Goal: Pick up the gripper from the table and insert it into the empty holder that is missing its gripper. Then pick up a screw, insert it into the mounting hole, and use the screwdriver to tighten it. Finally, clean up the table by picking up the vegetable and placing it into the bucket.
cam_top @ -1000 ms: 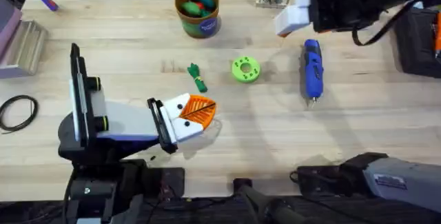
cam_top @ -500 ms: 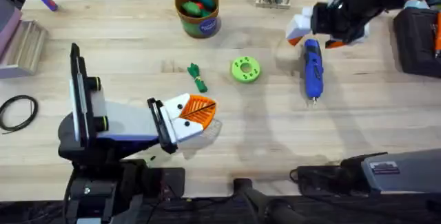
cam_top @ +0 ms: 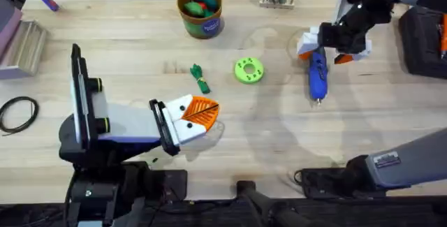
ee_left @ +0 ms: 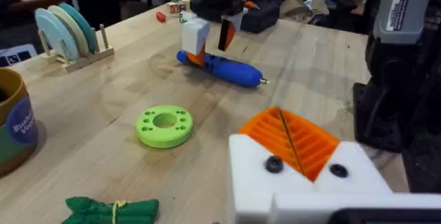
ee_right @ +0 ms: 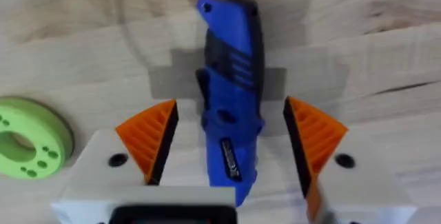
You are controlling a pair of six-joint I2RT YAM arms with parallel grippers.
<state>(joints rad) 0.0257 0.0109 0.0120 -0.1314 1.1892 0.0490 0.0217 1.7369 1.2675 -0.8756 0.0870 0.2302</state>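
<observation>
Overhead: the blue screwdriver [cam_top: 317, 75] lies lengthwise toward the bases, tip nearest them; right gripper [cam_top: 325, 47] spread wide astride its rear end.

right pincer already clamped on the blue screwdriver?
No. In the right wrist view the right pincer is open, with a gap between each orange pad and the screwdriver.

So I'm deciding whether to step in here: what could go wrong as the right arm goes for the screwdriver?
The right gripper is open and straddles the screwdriver, which lies slightly askew between the pads; closing could roll or twist it. The green disc lies close by and could get nudged.
</observation>
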